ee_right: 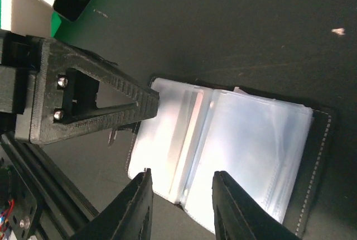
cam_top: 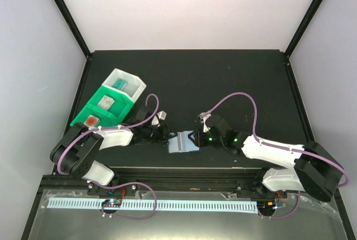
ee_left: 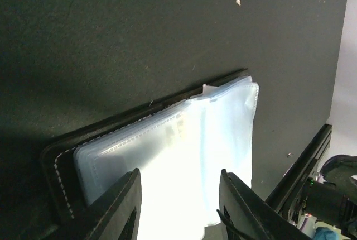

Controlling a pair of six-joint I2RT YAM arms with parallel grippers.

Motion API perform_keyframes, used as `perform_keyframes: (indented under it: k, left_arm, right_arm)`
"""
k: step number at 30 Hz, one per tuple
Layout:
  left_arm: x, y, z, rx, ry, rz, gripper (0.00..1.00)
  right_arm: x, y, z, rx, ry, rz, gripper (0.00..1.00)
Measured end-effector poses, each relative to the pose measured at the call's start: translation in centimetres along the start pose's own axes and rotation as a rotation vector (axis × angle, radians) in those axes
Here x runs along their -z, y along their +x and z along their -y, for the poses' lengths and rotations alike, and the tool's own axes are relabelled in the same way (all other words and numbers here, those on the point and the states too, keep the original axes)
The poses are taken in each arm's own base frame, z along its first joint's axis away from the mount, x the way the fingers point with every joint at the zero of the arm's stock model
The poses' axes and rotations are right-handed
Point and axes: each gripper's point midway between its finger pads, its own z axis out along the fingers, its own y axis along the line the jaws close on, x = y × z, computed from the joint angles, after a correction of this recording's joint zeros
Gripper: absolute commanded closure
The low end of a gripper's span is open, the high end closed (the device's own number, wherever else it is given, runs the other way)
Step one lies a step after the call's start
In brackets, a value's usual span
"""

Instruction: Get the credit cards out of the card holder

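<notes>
The card holder point(cam_top: 183, 143) lies open on the black table between my two grippers, pale blue-grey pockets facing up, with its black cover showing at the edges. My left gripper point(cam_top: 166, 134) is open at its left edge, and in the left wrist view point(ee_left: 178, 206) the fingers straddle the clear pockets point(ee_left: 184, 150). My right gripper point(cam_top: 196, 137) is open at its right edge, hovering over the pockets point(ee_right: 240, 145) in the right wrist view point(ee_right: 181, 204). A teal card point(cam_top: 120, 84), a pale card point(cam_top: 106, 102) and a red-marked card point(cam_top: 91, 120) lie in the bins.
Green and white plastic bins point(cam_top: 129, 101) stand in a row at the back left of the table. The left gripper's ribbed finger point(ee_right: 95, 103) shows close by in the right wrist view. The table's near rail point(cam_top: 178, 170) runs just below the holder.
</notes>
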Motion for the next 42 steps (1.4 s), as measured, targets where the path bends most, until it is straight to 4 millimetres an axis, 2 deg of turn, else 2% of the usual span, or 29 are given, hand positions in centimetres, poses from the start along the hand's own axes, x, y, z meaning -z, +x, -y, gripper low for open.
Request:
perform_keyframes:
  k: [9, 13, 20, 31, 42]
  left_arm:
    - [0.6, 0.6, -0.6, -0.003, 0.001, 0.007, 0.56]
    - [0.6, 0.6, -0.6, -0.012, 0.012, 0.012, 0.53]
    - [0.7, 0.7, -0.4, -0.021, 0.023, 0.011, 0.52]
    - [1.1, 0.8, -0.6, -0.028, 0.009, 0.017, 0.49]
    - [1.2, 0.8, -0.9, -0.031, -0.005, 0.021, 0.49]
  right_arm:
    - [-3.0, 1.9, -1.4, 0.005, -0.050, -0.111, 0.72]
    - [-4.2, 2.4, -1.2, 0.003, -0.046, -0.139, 0.72]
    - [-5.9, 3.0, -0.7, 0.000, -0.021, -0.179, 0.72]
    - [-6.8, 4.0, 0.3, 0.014, 0.006, -0.216, 0.76]
    - [-7.0, 3.9, 0.8, 0.025, 0.033, -0.206, 0.92]
